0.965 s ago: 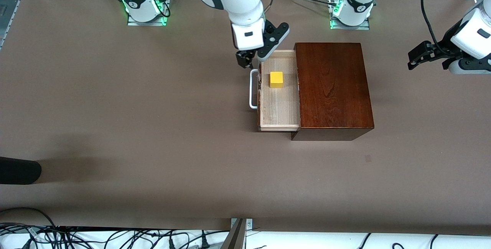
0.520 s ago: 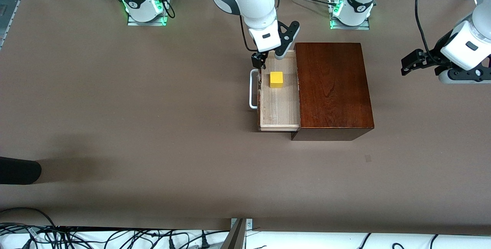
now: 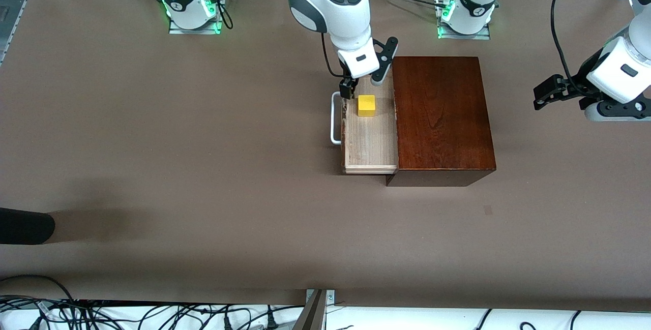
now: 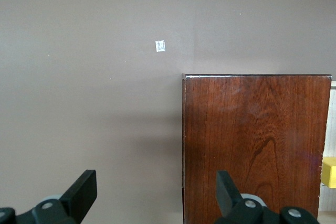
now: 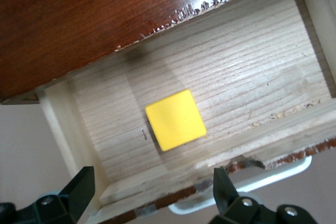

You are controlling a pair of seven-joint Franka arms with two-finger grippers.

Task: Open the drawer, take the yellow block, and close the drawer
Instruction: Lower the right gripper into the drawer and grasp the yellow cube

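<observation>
Looking down from the front view, the drawer [image 3: 370,134] is pulled out of the dark wooden box [image 3: 441,119] toward the right arm's end of the table [image 3: 203,167]. Its white handle [image 3: 334,119] sticks out at that end. The yellow block [image 3: 366,105] sits on the drawer's floor, in the part farther from the front camera. The right gripper [image 3: 362,83] hangs over that same end of the drawer, just above the block — its fingers are spread wide and hold nothing. The left gripper [image 3: 541,97] waits in the air over the bare table near the left arm's end, well apart from the box, and its fingers are spread too.

From the left wrist view, two dark fingertips [image 4: 84,190] stand far apart over the brown table. The box top [image 4: 254,145] shows, with a bit of the yellow block [image 4: 329,172] at the edge.

From the right wrist view, the yellow block [image 5: 175,119] lies flat on the pale wood of the drawer [image 5: 236,93] — beyond the two spread fingertips [image 5: 79,184], not touching them. The white handle [image 5: 247,198] shows just outside the drawer's front.
</observation>
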